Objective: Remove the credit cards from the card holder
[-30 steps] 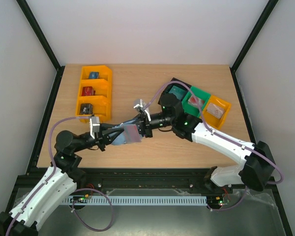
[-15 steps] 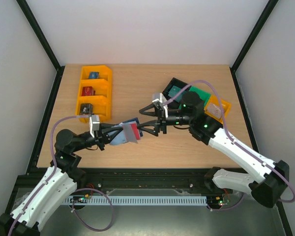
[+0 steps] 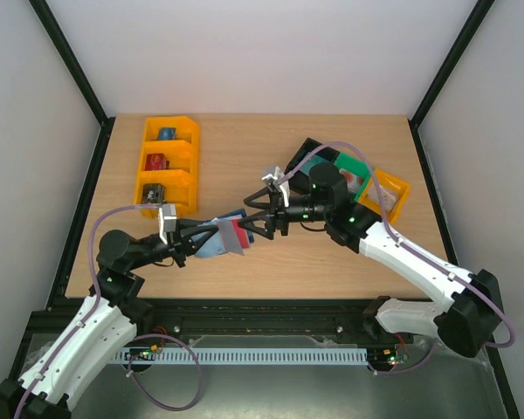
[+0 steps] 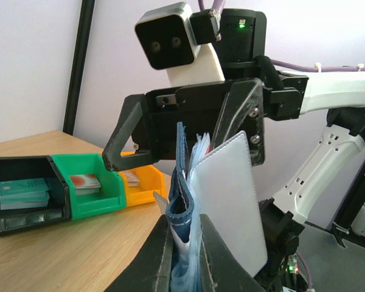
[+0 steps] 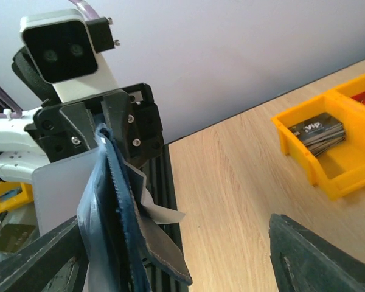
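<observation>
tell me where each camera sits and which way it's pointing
Top external: above and behind the bases, looking down at the table; both arms show.
Left wrist: on the left arm, facing the open right gripper; own fingers at the bottom.
Right wrist: on the right arm, facing the left gripper; own fingers in the lower corners.
Shared: both wrist views see the card holder.

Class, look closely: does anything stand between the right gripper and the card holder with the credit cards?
Nothing visible does. The open right gripper faces the card holder, which the left gripper holds up off the table, with no object between them.
</observation>
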Tool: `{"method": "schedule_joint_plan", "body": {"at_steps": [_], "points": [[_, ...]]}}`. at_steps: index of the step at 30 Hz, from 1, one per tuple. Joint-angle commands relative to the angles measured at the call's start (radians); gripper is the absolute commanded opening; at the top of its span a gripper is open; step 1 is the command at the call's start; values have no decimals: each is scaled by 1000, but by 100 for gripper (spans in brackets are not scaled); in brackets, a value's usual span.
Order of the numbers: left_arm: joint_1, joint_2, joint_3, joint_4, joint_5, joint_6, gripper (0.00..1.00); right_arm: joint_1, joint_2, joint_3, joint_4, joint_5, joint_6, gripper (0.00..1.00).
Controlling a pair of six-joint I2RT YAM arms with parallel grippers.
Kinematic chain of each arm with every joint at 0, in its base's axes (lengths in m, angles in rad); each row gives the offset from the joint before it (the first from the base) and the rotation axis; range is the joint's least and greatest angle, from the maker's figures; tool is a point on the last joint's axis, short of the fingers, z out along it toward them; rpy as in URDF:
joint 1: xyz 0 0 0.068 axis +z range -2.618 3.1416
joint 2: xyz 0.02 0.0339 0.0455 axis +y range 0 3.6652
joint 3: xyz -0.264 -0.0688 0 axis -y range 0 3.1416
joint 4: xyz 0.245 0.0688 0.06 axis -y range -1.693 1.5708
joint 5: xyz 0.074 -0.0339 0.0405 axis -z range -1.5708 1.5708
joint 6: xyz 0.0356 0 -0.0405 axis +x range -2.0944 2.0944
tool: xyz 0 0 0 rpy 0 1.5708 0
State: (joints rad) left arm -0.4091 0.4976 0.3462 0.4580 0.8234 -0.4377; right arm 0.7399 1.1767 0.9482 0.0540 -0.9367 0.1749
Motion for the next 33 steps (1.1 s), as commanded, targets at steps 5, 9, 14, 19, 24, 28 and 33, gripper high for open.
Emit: {"method": "schedule_joint_plan", "body": {"at_steps": [5,9,14,19,24,28,33], "points": [[7,-5,-17,72,-5,-19,2,24,55,-17,94,-79,85,70],[8,-7,-14,68,-7,-19,2,30,69,-16,120,-106,99,24],[11,-19,-12,-14,-157,-3,17,24,61,19,68,-45,89,2],[59,-35,-12,-201,-589,49,77,0,96,131,-258,516,120,2],[84,-53,-8,-233,-595,70,75,48,341,440,-819,1362,288,2],[85,-41,-17,-214,-486,38,58,138,464,581,-949,1485,288,2],[75,-16,-33,-137,-309,-14,40,155,473,585,-845,1329,260,2]]}}
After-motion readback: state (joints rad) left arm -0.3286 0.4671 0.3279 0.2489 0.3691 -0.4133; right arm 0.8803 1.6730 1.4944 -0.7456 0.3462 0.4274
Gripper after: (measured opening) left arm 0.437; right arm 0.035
